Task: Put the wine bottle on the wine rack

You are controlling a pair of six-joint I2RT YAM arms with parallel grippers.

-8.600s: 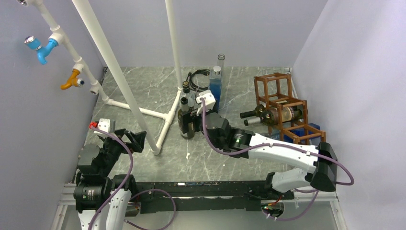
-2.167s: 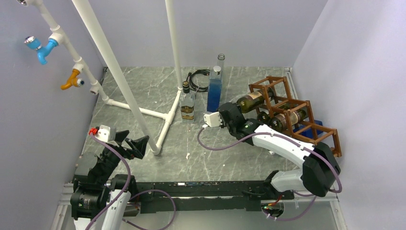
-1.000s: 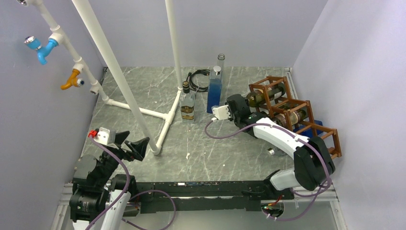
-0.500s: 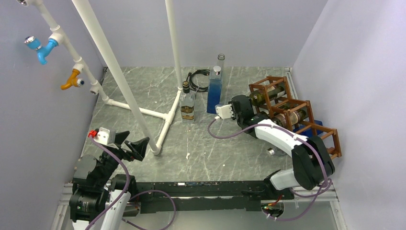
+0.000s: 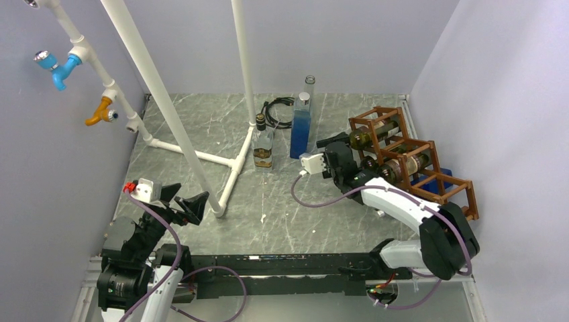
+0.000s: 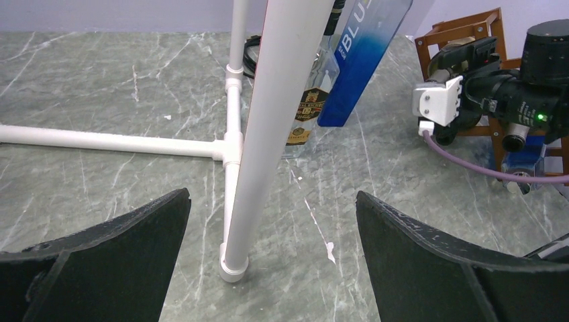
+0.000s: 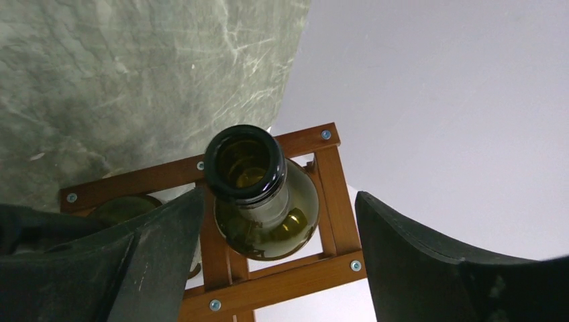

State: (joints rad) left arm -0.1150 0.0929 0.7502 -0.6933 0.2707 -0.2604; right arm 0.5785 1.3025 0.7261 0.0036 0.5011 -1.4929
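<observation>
The wine bottle (image 5: 369, 135) lies in the top cell of the wine rack (image 7: 335, 194) at the tabletop's (image 5: 201, 127) two o'clock, mouth pointing toward nine. The right jaws stand released, spread either side of that mouth without clasping it. Left jaws gape wide at seven o'clock, holding nothing.

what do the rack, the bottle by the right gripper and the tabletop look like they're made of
Rack: probably wood, stained reddish-brown with a satin finish; square bars joined with visible screws.
Bottle: dark green glass, glossy; it is see-through, with bright reflections around the open mouth.
Tabletop: grey with white veins like marble, though it could be a printed laminate or sheet.
</observation>
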